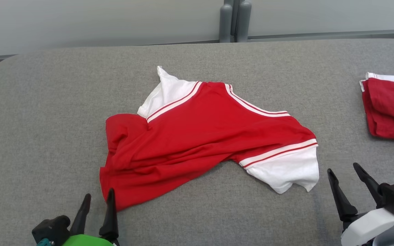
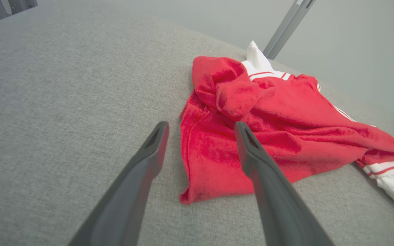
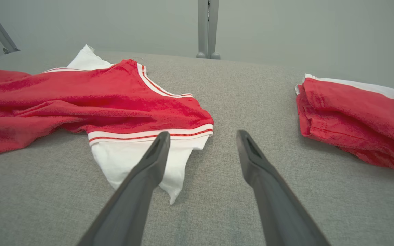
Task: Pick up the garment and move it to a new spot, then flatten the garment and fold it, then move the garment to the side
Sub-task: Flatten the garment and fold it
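The garment [image 1: 200, 136], a red shirt with white sleeves and striped trim, is spread crumpled across the middle of the grey desk [image 1: 46, 102]. The left fingers [image 1: 109, 212] are seen at the near left, spread wide with nothing held between them. Their tips are placed at the garment's near-left hem corner, and the inner finger is seen against the red cloth; whether it touches cannot be told. The right fingers [image 1: 339, 194] are parted wide at the near right and are likewise empty. They are kept just right of the white sleeve, with bare desk between. A second, folded red garment [image 1: 392, 106] is laid at the far right, well apart.
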